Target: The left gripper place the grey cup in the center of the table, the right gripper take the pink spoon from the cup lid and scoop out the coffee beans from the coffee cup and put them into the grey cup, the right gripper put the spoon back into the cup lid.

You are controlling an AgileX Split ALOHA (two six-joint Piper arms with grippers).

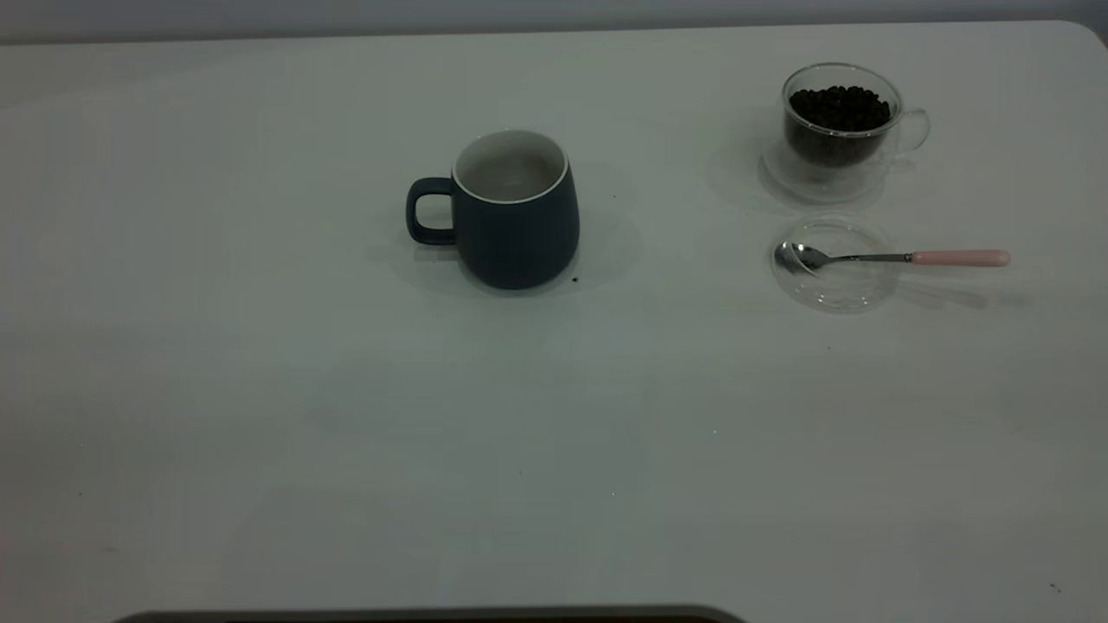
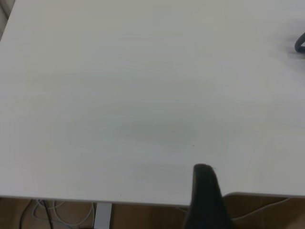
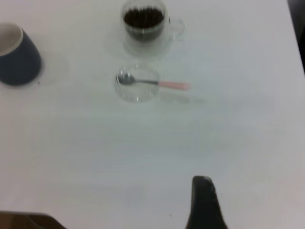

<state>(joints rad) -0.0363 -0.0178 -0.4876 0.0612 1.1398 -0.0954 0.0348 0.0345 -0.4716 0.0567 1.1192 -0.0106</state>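
Right, operator, your scene reads like this:

Grey cup: you have the grey cup [image 1: 517,212] standing upright near the middle of the counter [image 1: 260,389], its loop handle pointing toward the left arm's side and its pale inside showing no beans that you can make out. In the right wrist view it sits at the edge of the frame [image 3: 16,55]; in the left wrist view only a sliver of its handle [image 2: 300,44] shows.

Coffee cup: your coffee cup [image 1: 844,130] stands upright toward the far right of the counter, well apart from the grey cup, with its clear handle turned away from the mug. It also shows in the right wrist view [image 3: 145,26].

Coffee beans: the coffee beans [image 1: 840,108] fill the inner glass of the coffee cup as a dark heap, seen again in the right wrist view [image 3: 143,18].

Cup lid: your cup lid [image 1: 833,264] lies flat just in front of the coffee cup, nearer the camera, close beside it [image 3: 138,85].

Pink spoon: the pink spoon [image 1: 892,257] rests with its metal bowl inside the lid and its pink handle reaching out past the rim toward the right edge of the counter [image 3: 155,83].

Left tool: one dark finger [image 2: 205,191] shows over the near edge of the counter; you cannot tell how wide the tool stands.

Right tool: one dark finger [image 3: 204,200] shows above bare counter, well apart from the lid and spoon; you cannot tell its width either.
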